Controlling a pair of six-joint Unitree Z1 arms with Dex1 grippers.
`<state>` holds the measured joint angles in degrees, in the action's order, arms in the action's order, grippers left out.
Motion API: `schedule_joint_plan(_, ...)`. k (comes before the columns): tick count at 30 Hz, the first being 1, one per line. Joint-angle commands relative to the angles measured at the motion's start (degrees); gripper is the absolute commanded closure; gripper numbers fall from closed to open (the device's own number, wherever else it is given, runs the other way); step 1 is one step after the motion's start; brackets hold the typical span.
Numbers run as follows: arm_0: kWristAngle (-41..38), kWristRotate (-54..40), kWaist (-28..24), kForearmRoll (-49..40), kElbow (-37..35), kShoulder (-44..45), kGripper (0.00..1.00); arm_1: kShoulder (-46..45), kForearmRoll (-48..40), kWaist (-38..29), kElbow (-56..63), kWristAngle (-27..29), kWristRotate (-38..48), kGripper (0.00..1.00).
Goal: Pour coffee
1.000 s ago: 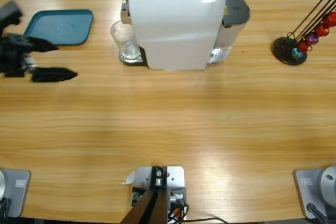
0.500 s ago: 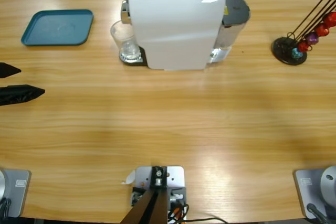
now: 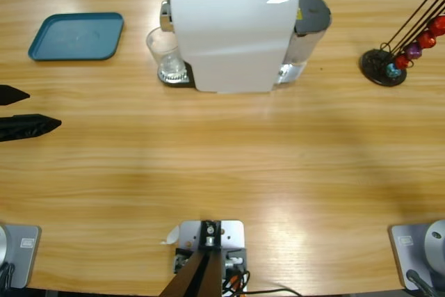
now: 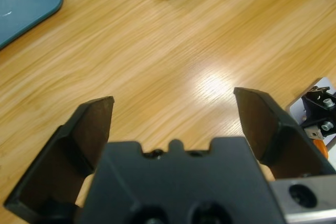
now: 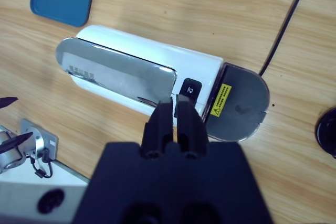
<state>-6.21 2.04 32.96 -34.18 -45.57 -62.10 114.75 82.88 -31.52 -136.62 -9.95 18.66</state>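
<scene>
A: High view shows the left gripper (image 3: 21, 110) at the table's (image 3: 229, 172) side edge, only its 2 black jaw tips in the picture. They stand spread apart, and the left wrist view confirms it: jaws wide, bare wood between them, nothing held.

B: And the right gripper (image 5: 175, 109)?

A: Its wrist view looks straight down on the coffee machine (image 5: 142, 80). The 2 jaws are pressed together, holding nothing, tips pointing at the black button (image 5: 189, 88) beside the chrome lid. I cannot find that arm in the high view.

B: Where is the glass (image 3: 165, 55)?

A: Under the spout on the drip tray, touching nothing else, well ahead of the left claw and off to 1 side. The teal tray (image 3: 78, 35) sits nearer the claw, on the same side.

B: What could go wrong?

A: My guess: if the right claw presses off-centre, the closed tips could slide off the button onto the chrome lid or the grey tank cap (image 5: 236, 103) just beside it, and no coffee runs. A hard push might also shift the machine and carry the spout off the glass.

B: And the left?

A: Reaching for the glass too early could clip the teal tray's corner, or nudge the glass while it fills.

B: Room to move?

A: Plenty. Wide open wood lies ahead of the left claw. The capsule stand (image 3: 389, 60) is far across the table, out of both paths.
</scene>
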Motion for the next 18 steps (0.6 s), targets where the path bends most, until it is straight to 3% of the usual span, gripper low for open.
schedule_joint_plan(1,0.78,1.04,0.87,-0.71,0.74,-1.46,0.013,4.05,0.7,-0.31,0.21,-1.2,-0.39,1.0)
schedule_joint_plan(18,0.76,0.95,1.21,0.61,1.45,-2.32,0.013,5.05,1.07,-0.35,2.36,-0.18,-1.34,1.0)
